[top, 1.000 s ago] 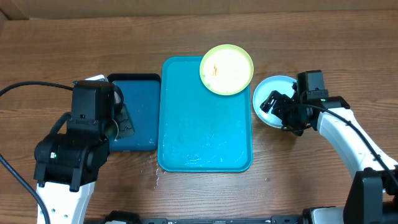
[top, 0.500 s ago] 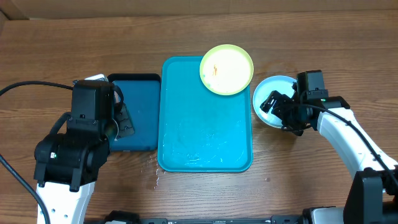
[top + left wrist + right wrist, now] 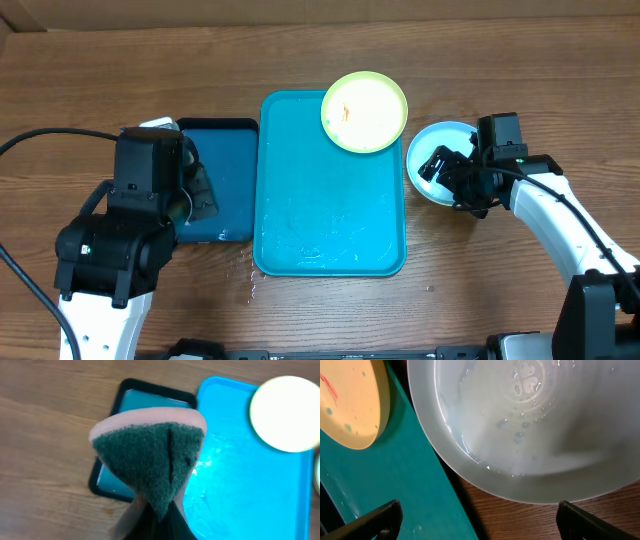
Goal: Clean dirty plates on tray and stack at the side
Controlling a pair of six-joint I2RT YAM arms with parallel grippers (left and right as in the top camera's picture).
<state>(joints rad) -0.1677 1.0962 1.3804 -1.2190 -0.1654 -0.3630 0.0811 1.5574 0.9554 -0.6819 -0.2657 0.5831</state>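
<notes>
Two-fingered left gripper (image 3: 155, 525) clamps sponge (image 3: 150, 460) — right gripper (image 3: 481, 519) gapes over blue plate (image 3: 441, 138).

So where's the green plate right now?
In the overhead view, the green plate sits on the far right corner of the turquoise tray, beside the blue plate.

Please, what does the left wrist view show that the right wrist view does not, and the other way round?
Only the left wrist view: a green-faced sponge pinched in the left gripper, held above the dark-blue tray with a black rim.
Only the right wrist view: the drops on the light-blue plate, close under the open right gripper.
Both: the turquoise tray, the lime-green plate, the light-blue plate and the wooden table.
</notes>
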